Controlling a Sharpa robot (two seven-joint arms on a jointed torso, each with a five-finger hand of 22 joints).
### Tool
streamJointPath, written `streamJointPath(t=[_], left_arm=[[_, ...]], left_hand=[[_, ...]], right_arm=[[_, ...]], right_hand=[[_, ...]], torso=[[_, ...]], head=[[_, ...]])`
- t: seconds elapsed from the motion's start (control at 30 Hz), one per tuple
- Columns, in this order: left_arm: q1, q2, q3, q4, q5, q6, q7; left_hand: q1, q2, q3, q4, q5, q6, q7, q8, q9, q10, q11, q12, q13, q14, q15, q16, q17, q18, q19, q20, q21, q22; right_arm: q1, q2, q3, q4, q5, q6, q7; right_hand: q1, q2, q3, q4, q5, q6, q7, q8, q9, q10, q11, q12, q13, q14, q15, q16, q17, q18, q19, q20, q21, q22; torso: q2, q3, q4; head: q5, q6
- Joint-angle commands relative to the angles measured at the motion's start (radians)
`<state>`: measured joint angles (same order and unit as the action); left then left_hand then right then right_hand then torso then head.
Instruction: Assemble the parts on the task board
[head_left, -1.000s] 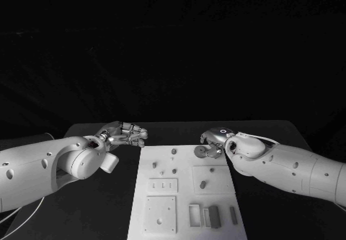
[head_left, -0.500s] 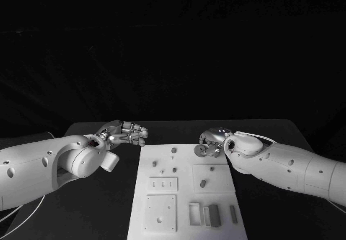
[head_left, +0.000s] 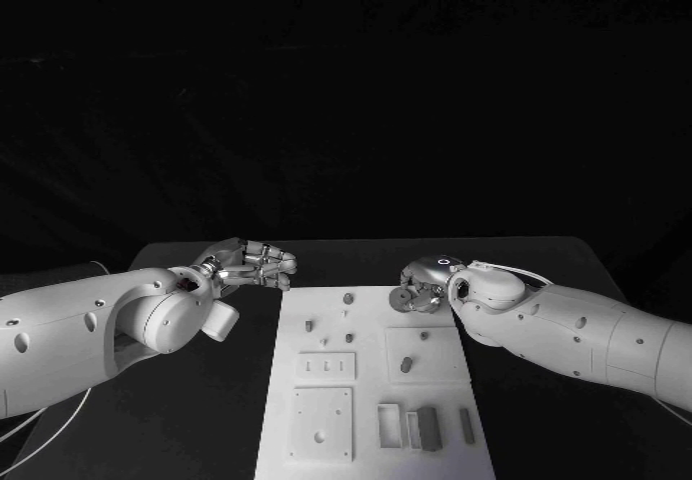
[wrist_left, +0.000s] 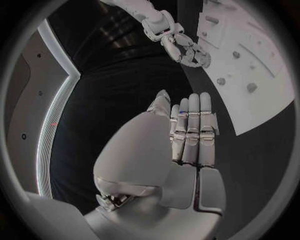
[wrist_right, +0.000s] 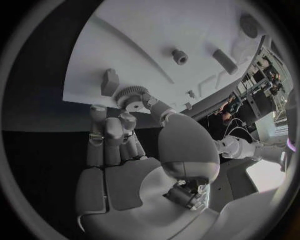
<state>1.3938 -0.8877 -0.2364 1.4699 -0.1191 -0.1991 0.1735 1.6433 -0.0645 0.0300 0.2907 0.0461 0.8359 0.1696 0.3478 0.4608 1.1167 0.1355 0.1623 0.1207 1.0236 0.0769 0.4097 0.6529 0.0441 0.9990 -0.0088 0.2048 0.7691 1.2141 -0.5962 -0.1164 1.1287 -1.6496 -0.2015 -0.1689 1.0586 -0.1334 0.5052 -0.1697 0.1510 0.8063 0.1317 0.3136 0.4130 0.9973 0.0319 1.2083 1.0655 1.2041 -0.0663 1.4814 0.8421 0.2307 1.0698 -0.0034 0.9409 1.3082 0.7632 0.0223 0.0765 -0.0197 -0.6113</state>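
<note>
The white task board (head_left: 372, 345) lies in the middle of the black table. My right hand (head_left: 420, 288) is at its far right corner with thumb and fingers part open around a small toothed gear (wrist_right: 130, 95), just above the board (wrist_right: 156, 30). In the head view the gear (head_left: 402, 297) shows as a round disc beside the hand. My left hand (head_left: 250, 264) hovers off the board's far left corner with nothing in it, its fingers (wrist_left: 190, 130) side by side. The left wrist view shows my right hand (wrist_left: 185, 48) at the board's edge (wrist_left: 250, 65).
Small pegs stand on the board's far half (head_left: 348, 299) (head_left: 309, 327), and one sits in a square plate (head_left: 405, 367). Two more square plates (head_left: 327, 368) (head_left: 320, 427) lie on the left side. Several upright blocks (head_left: 427, 430) stand at the near right.
Both hands have barely moved. The gear stays between the right hand's fingers.
</note>
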Motion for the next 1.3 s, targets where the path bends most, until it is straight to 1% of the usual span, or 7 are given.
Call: streamJointPath(t=[0.03, 0.2, 0.43, 0.67, 0.77, 1.13, 1.3], left_arm=[[0.001, 0.001, 0.001, 0.003, 0.0, 0.003, 0.006], [0.001, 0.0, 0.001, 0.004, 0.0, 0.002, 0.006], [0.001, -0.002, 0.001, 0.008, 0.0, 0.002, 0.005], [0.002, -0.004, 0.001, 0.011, -0.001, 0.002, 0.005], [0.002, -0.005, 0.001, 0.011, -0.001, 0.002, 0.005], [0.002, -0.007, 0.001, 0.011, -0.002, 0.002, 0.004], [0.002, -0.007, 0.001, 0.011, -0.002, 0.001, 0.005]], left_hand=[[-0.007, -0.001, 0.001, 0.0, 0.003, 0.002, 0.008, -0.006, 0.001, 0.005, 0.001, -0.005, -0.001, 0.0, 0.005, -0.005, 0.001, 0.013, -0.002, -0.008, -0.007, -0.001], [-0.007, -0.001, 0.001, 0.0, 0.003, 0.002, 0.008, -0.006, 0.001, 0.005, 0.001, -0.005, -0.001, 0.0, 0.005, -0.005, 0.002, 0.013, -0.002, -0.008, -0.007, -0.001], [-0.007, -0.001, 0.001, 0.0, 0.003, 0.002, 0.008, -0.006, 0.001, 0.006, 0.001, -0.005, -0.001, 0.0, 0.005, -0.006, 0.002, 0.013, -0.002, -0.008, -0.007, -0.001], [-0.007, -0.002, 0.001, 0.0, 0.003, 0.002, 0.008, -0.006, 0.001, 0.006, 0.001, -0.006, -0.001, 0.0, 0.005, -0.006, 0.003, 0.013, -0.002, -0.008, -0.007, -0.001], [-0.007, -0.002, 0.001, 0.0, 0.003, 0.003, 0.008, -0.006, 0.001, 0.006, 0.001, -0.006, -0.001, 0.0, 0.005, -0.007, 0.003, 0.013, -0.002, -0.008, -0.007, -0.001], [-0.006, -0.002, 0.002, 0.0, 0.003, 0.003, 0.008, -0.006, 0.001, 0.007, 0.001, -0.006, -0.001, 0.0, 0.005, -0.007, 0.004, 0.013, -0.002, -0.008, -0.008, -0.001], [-0.006, -0.002, 0.002, 0.0, 0.003, 0.003, 0.008, -0.006, 0.001, 0.007, 0.001, -0.006, -0.001, 0.0, 0.005, -0.008, 0.004, 0.013, -0.002, -0.008, -0.008, -0.001]], right_arm=[[-0.005, 0.005, -0.002, -0.006, 0.0, 0.026, 0.012], [-0.005, 0.012, -0.003, -0.011, 0.0, 0.026, 0.015], [-0.005, 0.019, -0.003, -0.017, -0.001, 0.025, 0.013], [-0.006, 0.022, -0.005, -0.019, -0.021, 0.033, 0.011], [-0.007, 0.02, -0.006, -0.02, -0.04, 0.034, 0.007], [-0.009, 0.013, -0.009, -0.016, -0.072, 0.03, 0.006], [-0.01, 0.01, -0.009, -0.013, -0.072, 0.031, 0.011]], right_hand=[[0.001, 0.014, 0.0, -0.007, 0.0, 0.025, 0.014, 0.005, -0.002, -0.007, 0.004, 0.006, -0.002, -0.002, -0.001, 0.006, 0.0, 0.031, -0.005, 0.0, 0.006, 0.02], [0.0, 0.028, 0.0, -0.013, 0.0, 0.026, 0.015, 0.005, -0.003, -0.007, 0.005, 0.008, -0.003, -0.002, 0.0, 0.008, 0.0, 0.031, -0.005, 0.001, 0.007, 0.02], [-0.006, 0.026, -0.004, -0.016, 0.0, 0.026, 0.017, 0.004, -0.004, -0.007, 0.006, 0.01, -0.004, -0.001, 0.001, 0.009, -0.001, 0.031, -0.005, 0.001, 0.008, 0.02], [0.006, 0.043, 0.001, -0.04, 0.001, 0.039, 0.02, 0.01, -0.005, -0.007, 0.009, 0.014, -0.007, 0.0, 0.003, 0.011, -0.002, 0.031, -0.004, -0.001, 0.011, 0.02], [0.009, 0.042, 0.0, -0.053, 0.001, 0.044, 0.021, 0.012, -0.006, -0.007, 0.01, 0.016, -0.008, 0.0, 0.004, 0.012, -0.002, 0.031, -0.005, -0.001, 0.012, 0.02], [0.028, 0.024, 0.004, -0.111, 0.001, 0.044, 0.022, 0.008, -0.013, -0.008, 0.011, 0.021, -0.015, -0.001, 0.006, 0.013, -0.006, 0.031, -0.005, 0.001, 0.014, 0.018], [0.038, 0.02, 0.007, -0.119, 0.002, 0.04, 0.02, 0.006, -0.016, -0.008, 0.01, 0.022, -0.017, -0.001, 0.006, 0.013, -0.006, 0.031, -0.005, 0.001, 0.014, 0.018]], torso=[[0.0, 0.0004, 0.0016], [0.001, 0.0004, 0.0022], [0.001, 0.0003, 0.002], [0.0, 0.0002, 0.0009], [0.0, 0.0004, 0.0002], [0.0, 0.0008, 0.0], [0.0, 0.0009, 0.0001]], head=[[0.001, -0.001], [0.002, -0.002], [0.003, -0.004], [0.006, -0.007], [0.005, -0.009], [0.004, -0.011], [0.004, -0.011]])
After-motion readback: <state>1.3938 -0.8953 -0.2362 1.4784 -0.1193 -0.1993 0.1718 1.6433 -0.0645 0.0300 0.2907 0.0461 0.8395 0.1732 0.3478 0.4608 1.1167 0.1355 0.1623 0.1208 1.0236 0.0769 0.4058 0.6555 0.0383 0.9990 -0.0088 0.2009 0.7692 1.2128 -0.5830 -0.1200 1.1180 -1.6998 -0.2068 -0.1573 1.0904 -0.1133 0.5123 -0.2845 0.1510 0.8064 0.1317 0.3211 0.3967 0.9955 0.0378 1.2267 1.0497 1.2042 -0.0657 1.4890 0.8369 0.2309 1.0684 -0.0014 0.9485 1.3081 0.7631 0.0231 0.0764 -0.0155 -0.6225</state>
